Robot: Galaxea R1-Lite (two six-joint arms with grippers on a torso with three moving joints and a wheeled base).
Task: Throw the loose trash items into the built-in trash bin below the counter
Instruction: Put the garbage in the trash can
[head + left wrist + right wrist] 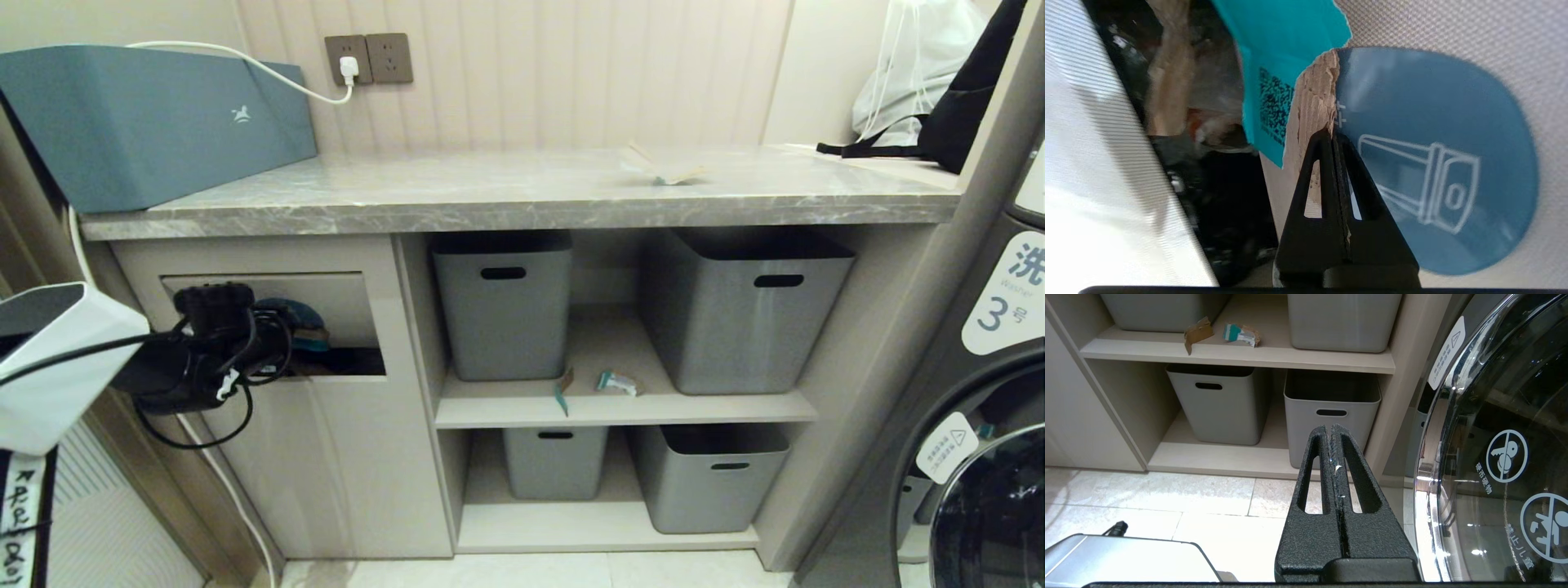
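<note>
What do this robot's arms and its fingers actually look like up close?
The left arm has a white angular shell, then a black wrist wrapped in loose black cables. Both the left gripper and the right gripper have matte black, textured, tapering fingers, each with a long slot cut through it.

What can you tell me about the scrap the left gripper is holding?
The scrap is a torn piece of cardboard, teal on its printed face with a dark code patch, raw brown and ridged along the ragged tear. The left gripper is shut on its torn brown edge. It is held up against the bin flap, partly covering the round blue sticker, with its teal end toward the dark opening beside the flap. Its full outline runs out of view.
</note>
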